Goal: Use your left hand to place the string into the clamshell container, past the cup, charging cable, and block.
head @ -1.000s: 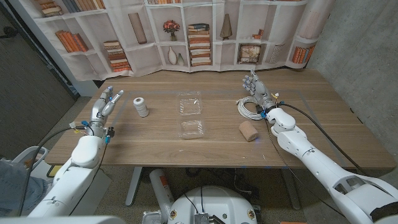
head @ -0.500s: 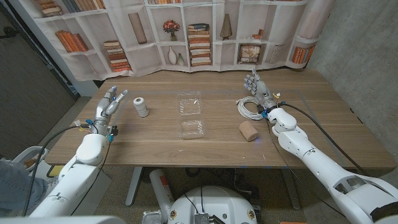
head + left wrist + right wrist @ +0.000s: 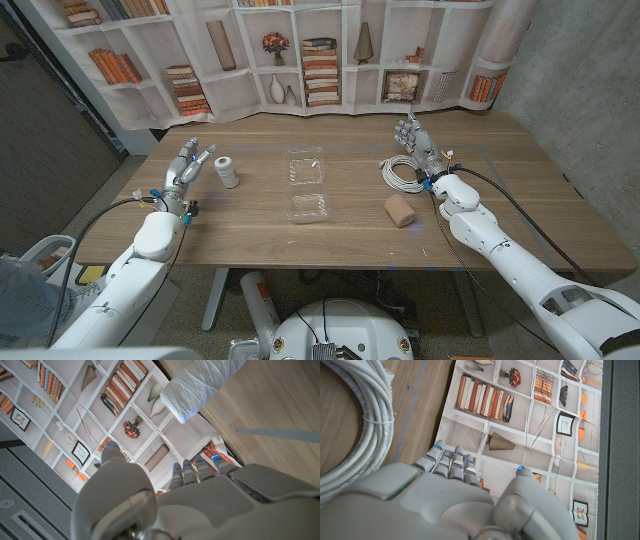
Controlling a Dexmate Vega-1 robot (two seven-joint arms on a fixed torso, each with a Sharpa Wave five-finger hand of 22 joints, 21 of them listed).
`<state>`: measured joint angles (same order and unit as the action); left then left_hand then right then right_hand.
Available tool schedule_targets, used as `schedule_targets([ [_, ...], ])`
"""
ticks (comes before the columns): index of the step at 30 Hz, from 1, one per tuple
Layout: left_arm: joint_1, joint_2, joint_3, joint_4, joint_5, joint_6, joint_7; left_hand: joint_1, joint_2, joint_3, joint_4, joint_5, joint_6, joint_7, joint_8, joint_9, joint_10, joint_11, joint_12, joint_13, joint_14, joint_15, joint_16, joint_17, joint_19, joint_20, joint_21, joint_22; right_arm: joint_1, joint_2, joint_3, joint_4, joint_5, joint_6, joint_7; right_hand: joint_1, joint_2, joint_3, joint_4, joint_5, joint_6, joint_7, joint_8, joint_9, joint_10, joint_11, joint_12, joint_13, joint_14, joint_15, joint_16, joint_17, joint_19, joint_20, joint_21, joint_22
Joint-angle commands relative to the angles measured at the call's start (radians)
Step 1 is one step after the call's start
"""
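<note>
Compared with a second ago, the left hand (image 3: 190, 163) has moved forward and inward across the wooden surface (image 3: 250, 230) toward the string (image 3: 227, 172), a small spool of white thread standing upright. The hand now sits just beside the spool, fingers spread apart and holding nothing; no contact with the spool is visible. The spool, the other things and the right hand have not moved. No readable writing or labels appear on anything.

Using the clamshell container (image 3: 307, 184) as landmark: this clear plastic box lies open at the middle of the surface. The string stands well to its left. The coiled white charging cable (image 3: 402, 173) lies well to its right, and a tan block (image 3: 399, 210) lies to its right, nearer the robot. The right hand (image 3: 415, 142) stands beside the cable's far edge, fingers extended and apart, gripping nothing.
</note>
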<state>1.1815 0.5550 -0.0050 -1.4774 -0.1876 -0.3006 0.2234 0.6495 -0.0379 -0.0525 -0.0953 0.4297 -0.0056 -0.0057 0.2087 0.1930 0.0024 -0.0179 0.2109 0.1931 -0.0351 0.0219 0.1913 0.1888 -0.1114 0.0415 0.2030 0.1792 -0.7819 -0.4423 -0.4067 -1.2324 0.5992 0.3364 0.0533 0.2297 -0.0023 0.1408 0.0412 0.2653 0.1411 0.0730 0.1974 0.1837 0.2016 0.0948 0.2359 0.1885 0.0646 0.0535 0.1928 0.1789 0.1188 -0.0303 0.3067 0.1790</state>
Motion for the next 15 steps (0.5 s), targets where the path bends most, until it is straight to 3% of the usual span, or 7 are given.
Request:
schedule_targets([
  [1,-0.039,0.006,0.041,0.025,0.024,0.012,0.007,0.014,-0.003,-0.001,-0.007,0.01,-0.001,0.001,-0.001,0.005,-0.003,-0.009,0.0,0.005,-0.008,0.0,0.002,0.001,0.003,0.003,0.002,0.005,-0.019,-0.01,0.005,-0.03,0.0,0.0,-0.014,0.003,0.008,0.003,-0.005,-0.004,0.005,-0.003,-0.002,0.004,-0.007,0.002,-0.006,0.003,0.002,0.006,-0.003,0.005,0.008,0.003,-0.004,0.001],
  [15,-0.033,0.007,0.065,0.015,0.055,0.052,0.055,0.027,0.004,0.001,-0.01,0.012,0.002,0.0,0.0,0.005,-0.003,-0.006,0.0,0.005,-0.007,0.0,0.003,0.002,0.006,0.01,0.003,0.005,-0.028,-0.014,0.01,-0.038,0.005,0.007,-0.015,0.002,0.009,0.002,-0.005,-0.005,0.005,-0.003,-0.002,0.004,-0.008,0.004,-0.007,0.003,0.002,0.006,-0.003,0.006,0.009,0.003,-0.009,0.002],
])
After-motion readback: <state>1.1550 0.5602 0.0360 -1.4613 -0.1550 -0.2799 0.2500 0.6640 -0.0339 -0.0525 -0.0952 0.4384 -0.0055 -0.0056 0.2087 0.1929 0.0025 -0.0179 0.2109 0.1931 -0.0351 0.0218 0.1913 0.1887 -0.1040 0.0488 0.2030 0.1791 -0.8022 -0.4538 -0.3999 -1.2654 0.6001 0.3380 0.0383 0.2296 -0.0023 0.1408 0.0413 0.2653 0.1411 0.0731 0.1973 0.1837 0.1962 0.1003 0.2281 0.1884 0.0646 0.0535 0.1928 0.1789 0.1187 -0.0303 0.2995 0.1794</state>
